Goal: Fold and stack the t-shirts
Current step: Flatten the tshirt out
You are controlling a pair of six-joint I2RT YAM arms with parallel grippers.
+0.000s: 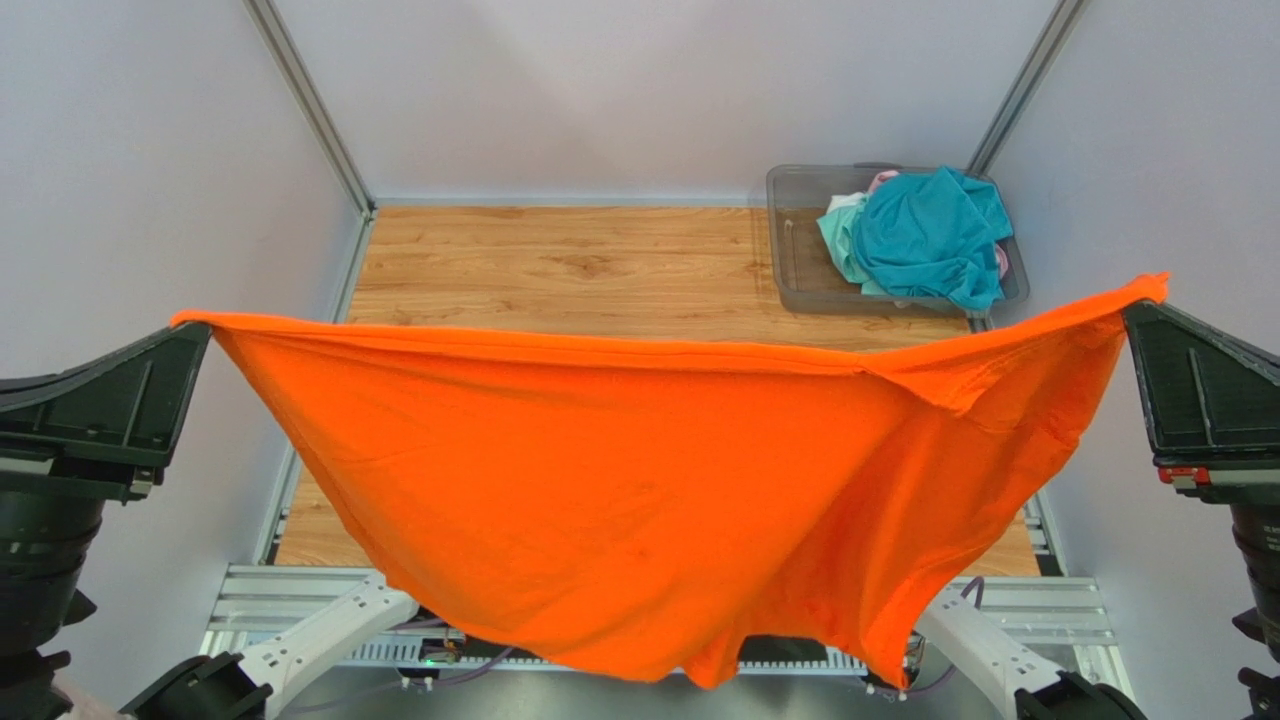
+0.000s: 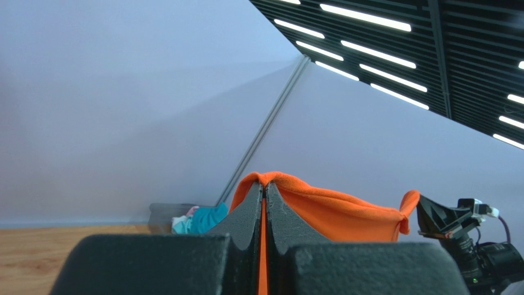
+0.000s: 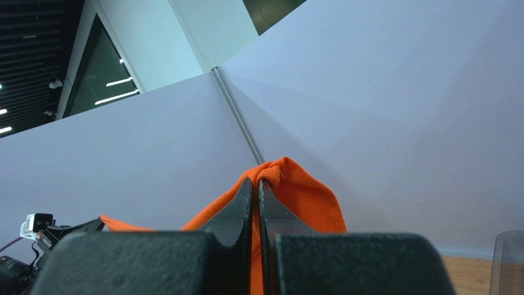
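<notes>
- left gripper (image 1: 193, 333) clamped shut on one corner of the orange t-shirt (image 1: 646, 495)
- right gripper (image 1: 1138, 312) clamped on the opposite corner
- shirt hangs spread between them, above the table (image 1: 571, 263)

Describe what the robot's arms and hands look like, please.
Both the left hand and right hand are matte black, with two wedge-shaped fingers tapering to narrow tips. The right carries a small red tag. Lower arm links are white; upper joints are black cylinders.
</notes>
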